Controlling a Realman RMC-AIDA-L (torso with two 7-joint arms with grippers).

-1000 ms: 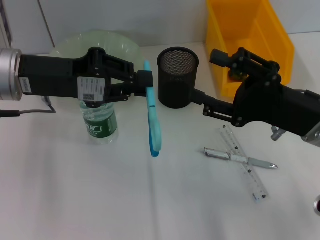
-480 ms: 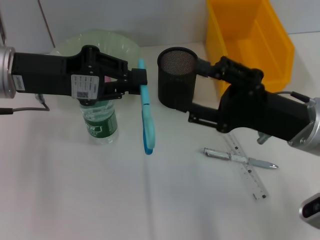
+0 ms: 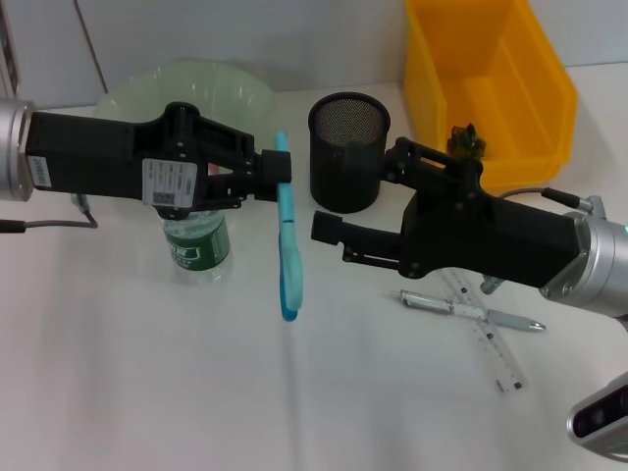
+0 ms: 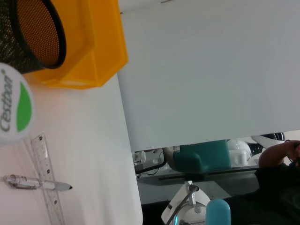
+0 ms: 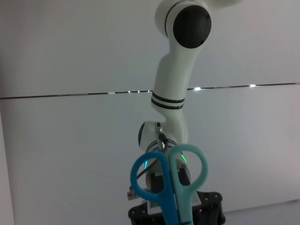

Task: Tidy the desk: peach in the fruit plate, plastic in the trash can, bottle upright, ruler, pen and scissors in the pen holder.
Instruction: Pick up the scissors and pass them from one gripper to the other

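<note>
Blue scissors hang over the white counter in the head view, pinched at their top by the left gripper, at nine o'clock from the mesh pen holder. The right gripper sits just beside them; its jaws stand part open. Left wrist view: ruler crossed by pen. Right wrist view: scissors' handle loops upward.

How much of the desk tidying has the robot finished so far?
Done: the bottle stands upright, and something dark lies in the yellow trash can, perhaps the plastic. In hand: the left gripper holds the scissors in the air, with the right gripper close beside them. Left: the pen and ruler lie crossed on the desk, not in the pen holder. The peach isn't visible, so I can't judge it.
</note>
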